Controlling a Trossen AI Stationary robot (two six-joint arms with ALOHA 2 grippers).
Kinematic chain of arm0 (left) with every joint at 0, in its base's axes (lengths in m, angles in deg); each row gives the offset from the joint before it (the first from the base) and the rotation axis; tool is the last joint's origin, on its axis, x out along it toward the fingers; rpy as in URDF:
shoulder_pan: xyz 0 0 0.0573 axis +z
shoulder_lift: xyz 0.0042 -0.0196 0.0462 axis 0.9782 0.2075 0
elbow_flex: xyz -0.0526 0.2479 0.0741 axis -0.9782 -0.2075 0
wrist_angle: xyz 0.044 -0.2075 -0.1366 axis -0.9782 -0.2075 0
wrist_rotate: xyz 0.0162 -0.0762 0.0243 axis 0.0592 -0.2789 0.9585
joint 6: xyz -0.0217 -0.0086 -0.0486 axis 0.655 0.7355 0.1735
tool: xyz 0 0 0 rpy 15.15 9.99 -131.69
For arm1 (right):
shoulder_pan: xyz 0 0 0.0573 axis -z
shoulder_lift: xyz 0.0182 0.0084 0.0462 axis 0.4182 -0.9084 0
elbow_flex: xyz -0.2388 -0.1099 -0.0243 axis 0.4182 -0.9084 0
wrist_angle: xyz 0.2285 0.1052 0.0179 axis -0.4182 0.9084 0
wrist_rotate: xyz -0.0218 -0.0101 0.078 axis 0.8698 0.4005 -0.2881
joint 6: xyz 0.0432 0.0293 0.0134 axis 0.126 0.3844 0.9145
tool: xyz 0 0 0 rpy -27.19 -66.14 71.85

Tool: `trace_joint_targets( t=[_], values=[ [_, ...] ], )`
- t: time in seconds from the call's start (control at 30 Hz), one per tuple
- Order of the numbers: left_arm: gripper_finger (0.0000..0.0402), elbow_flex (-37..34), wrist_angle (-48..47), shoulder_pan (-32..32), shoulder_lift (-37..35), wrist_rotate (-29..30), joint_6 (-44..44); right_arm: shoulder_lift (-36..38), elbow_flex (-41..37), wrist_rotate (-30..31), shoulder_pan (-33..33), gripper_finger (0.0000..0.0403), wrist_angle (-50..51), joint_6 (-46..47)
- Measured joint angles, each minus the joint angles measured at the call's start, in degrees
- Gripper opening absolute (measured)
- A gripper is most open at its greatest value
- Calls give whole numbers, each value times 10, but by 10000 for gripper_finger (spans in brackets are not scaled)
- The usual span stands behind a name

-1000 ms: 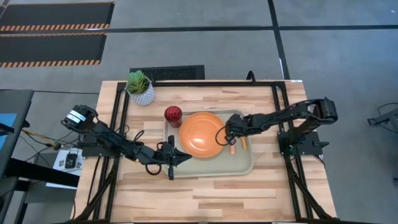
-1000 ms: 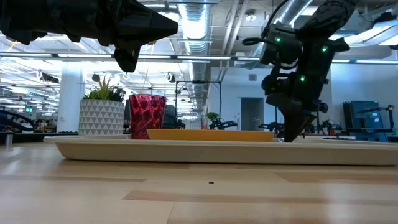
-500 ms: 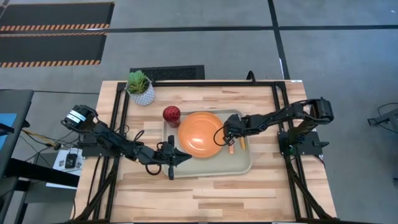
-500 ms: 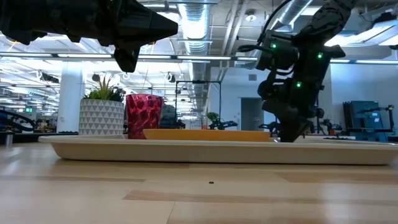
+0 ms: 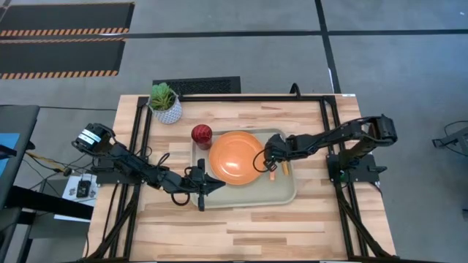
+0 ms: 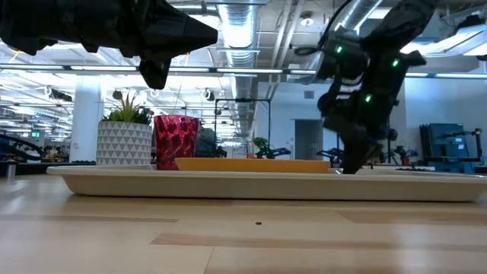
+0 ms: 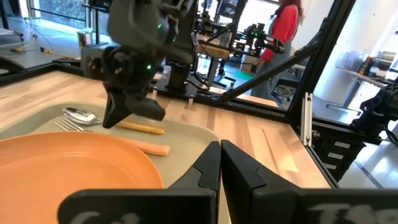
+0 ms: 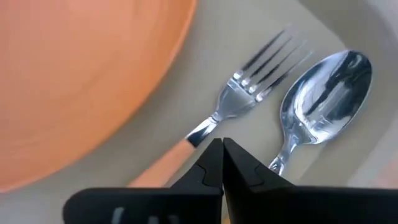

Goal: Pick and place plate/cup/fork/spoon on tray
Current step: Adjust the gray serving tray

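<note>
The beige tray (image 5: 287,196) lies mid-table with the orange plate (image 5: 235,155) on it. The dark red cup (image 5: 202,134) stands at the tray's far left corner. The fork (image 8: 261,62) and the spoon (image 8: 326,81) lie side by side on the tray to the plate's right, and their orange handles show in the high view (image 5: 285,168). My right gripper (image 5: 265,162) is shut, its tips low over the fork's neck. My left gripper (image 5: 216,187) is shut and empty above the tray's near left edge. My right gripper's shut fingertips (image 8: 222,152) stand at the fork's neck (image 8: 200,134), where metal meets the orange handle. They slant down from the table's right. The fingers hide the spot, and I cannot tell whether they touch the fork or the tray.
A white patterned pot with a green plant (image 5: 165,102) stands at the table's far left corner, behind the cup. Black frame rails run along the table's left and right sides. Bare wood lies in front of the tray (image 5: 248,234).
My right gripper has gone a little toward the table's left with its fingers shut and low. The tray with the plate and the cup has slid a little toward the left with it. The gripper has then eased back slightly.
</note>
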Motion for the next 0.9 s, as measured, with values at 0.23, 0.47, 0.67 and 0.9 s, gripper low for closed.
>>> trace_joint_targets(
  t=[0.23,0.47,0.67,0.9],
  values=[
    [0,0,-112,-16,-76,0,-6,74,1,-8,-88,14,87,22],
    [0,0,-229,-60,-156,54,-7,43,1,-44,-256,14,104,89],
    [0,0,-259,-79,-163,70,-2,10,1,-47,-317,13,105,138],
    [0,0,-275,-82,-163,73,9,3,10,-71,-347,13,102,171]
  ],
)
